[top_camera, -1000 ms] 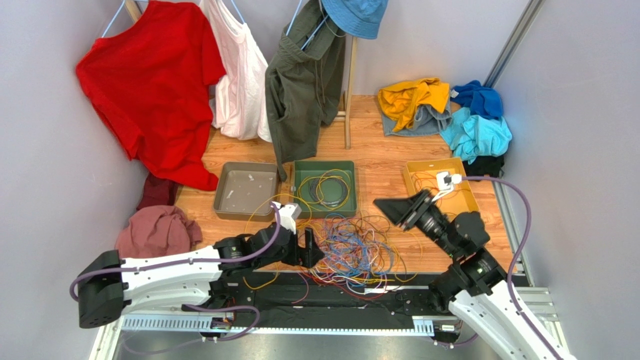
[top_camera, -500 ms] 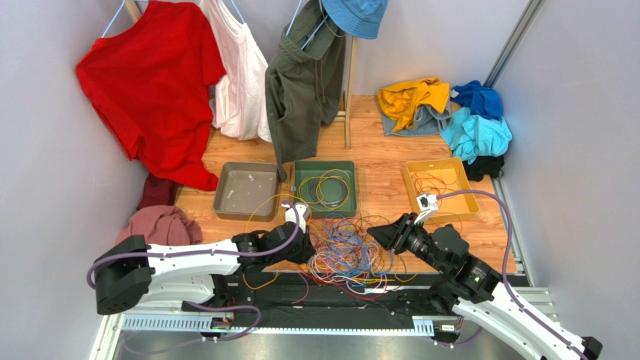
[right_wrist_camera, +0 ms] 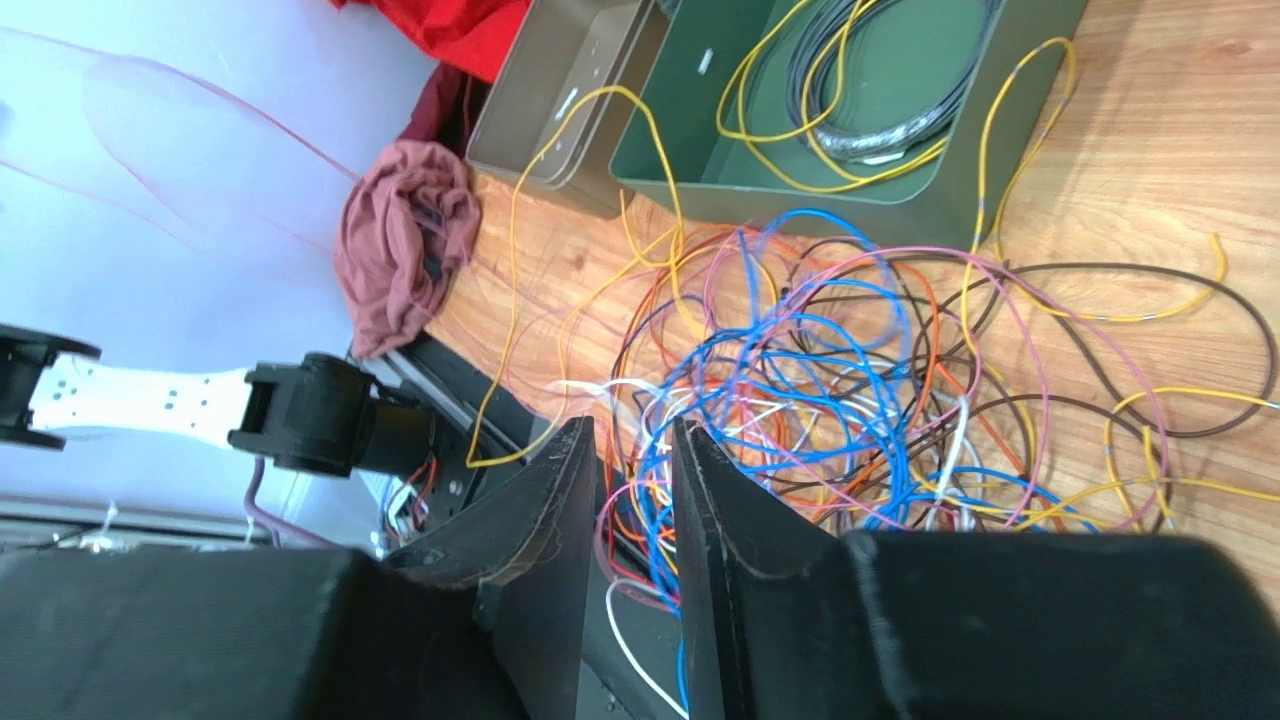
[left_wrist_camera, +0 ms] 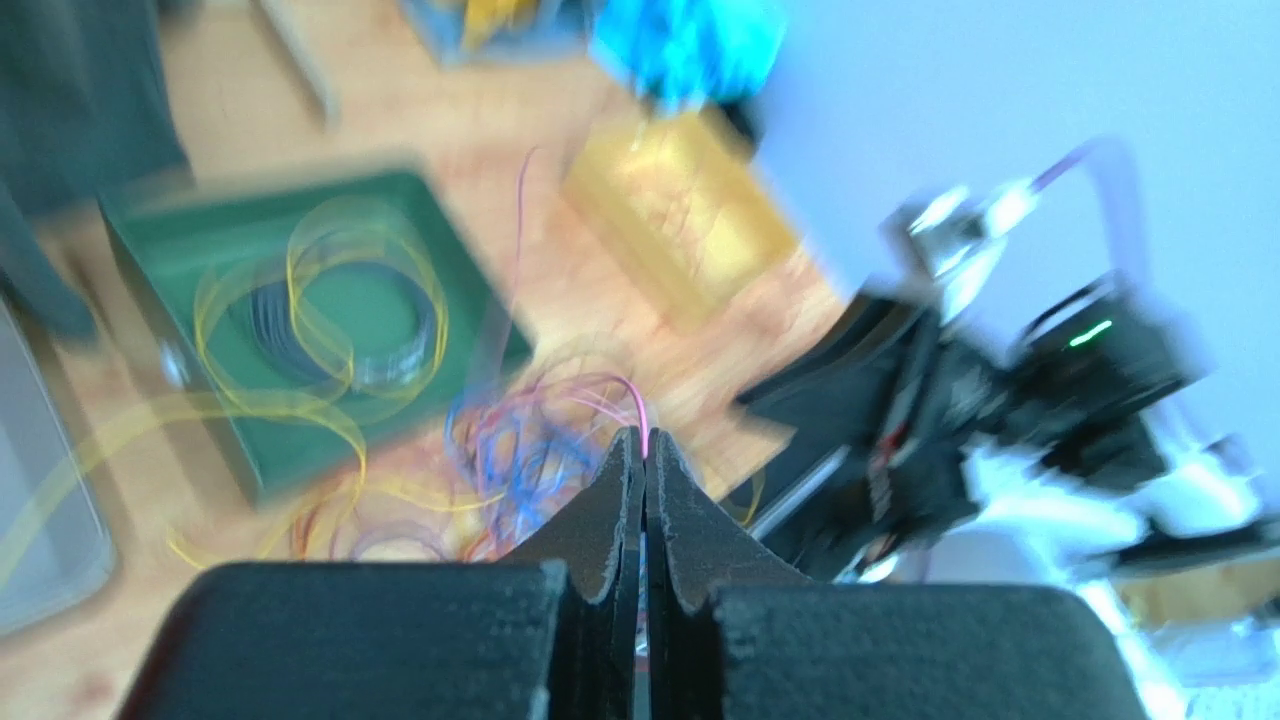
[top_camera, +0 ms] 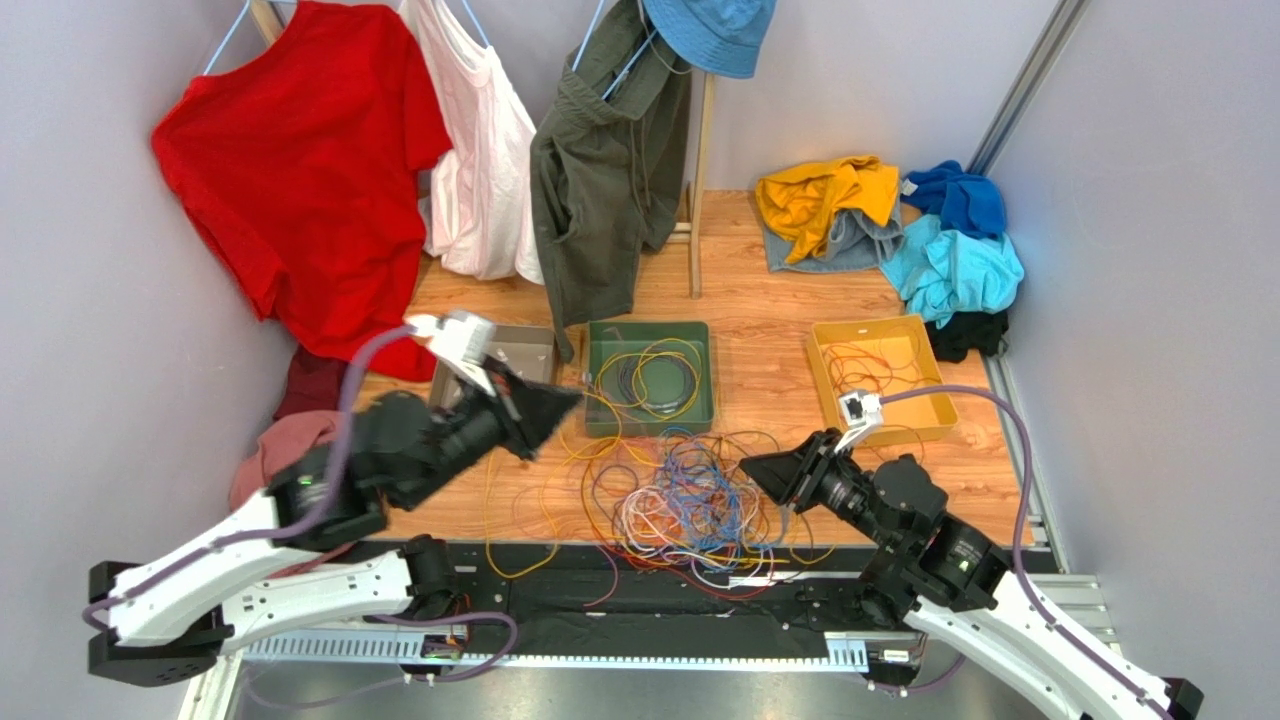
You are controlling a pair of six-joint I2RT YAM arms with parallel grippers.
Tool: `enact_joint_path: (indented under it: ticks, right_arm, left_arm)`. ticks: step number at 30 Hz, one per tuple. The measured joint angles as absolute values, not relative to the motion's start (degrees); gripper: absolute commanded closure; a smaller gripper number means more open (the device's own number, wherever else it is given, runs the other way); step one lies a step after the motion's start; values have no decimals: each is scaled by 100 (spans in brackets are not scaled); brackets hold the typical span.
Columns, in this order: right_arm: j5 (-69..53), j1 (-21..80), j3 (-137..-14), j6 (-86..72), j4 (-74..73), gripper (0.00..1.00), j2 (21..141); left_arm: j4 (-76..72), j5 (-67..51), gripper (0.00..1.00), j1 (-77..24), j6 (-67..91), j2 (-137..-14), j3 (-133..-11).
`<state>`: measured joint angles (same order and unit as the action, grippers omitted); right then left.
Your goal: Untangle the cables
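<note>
Not far along, by my read: most of the cables (top_camera: 684, 503) lie in one knotted heap at the middle of the tabletop's (top_camera: 766, 323) near edge, blue, purple, orange and white loops crossing each other, with yellow strands trailing towards the trays. My left tool (top_camera: 568, 401) is raised off the heap over to the left, clenched on what looks like a single thin pink strand (left_wrist_camera: 642, 425) – the wrist view is blurred, so I judge rather than swear. My right tool (top_camera: 756, 471) hovers at the heap's right side, jaws a little apart with nothing between them. The green tray (top_camera: 601, 413) behind the heap holds coiled yellow loops and a dark coil; the yellow tray (top_camera: 819, 368) towards the right edge holds a few thin strands; the grey tray (top_camera: 526, 342) is partly hidden – its contents I cannot tell. Nearly all the sorting is left.
</note>
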<state>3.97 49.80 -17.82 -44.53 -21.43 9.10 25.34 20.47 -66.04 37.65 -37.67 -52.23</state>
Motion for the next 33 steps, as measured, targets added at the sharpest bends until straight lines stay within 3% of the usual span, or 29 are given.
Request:
enact_joint_path:
  ticks: [6,12,17,24,33]
  right_arm:
    - [432,5540,-2158,-4193,-1957,67,1798]
    - [1068,6624,-3369,-3559,-1981,61,3459]
    - [2233,7557,-4407,-2904,-2158,52,4303]
    - [2989,8023,-4296,-2095,-1367,25,4235]
    - [3006,8023,-4431,-1483,-491,25,5758]
  left_arm:
    - [3260,2202,100,-6604,3048,-4075,-7356]
    - [3745,2128,100,-6604,2550,-4779,-8766]
    - [4007,1999,100,-6604,2383,-4969,-9091]
    - [4311,1846,100,-6604,2274,-5170,-9507]
    - [4390,1441,100,-6604,2169,-5822,-10490]
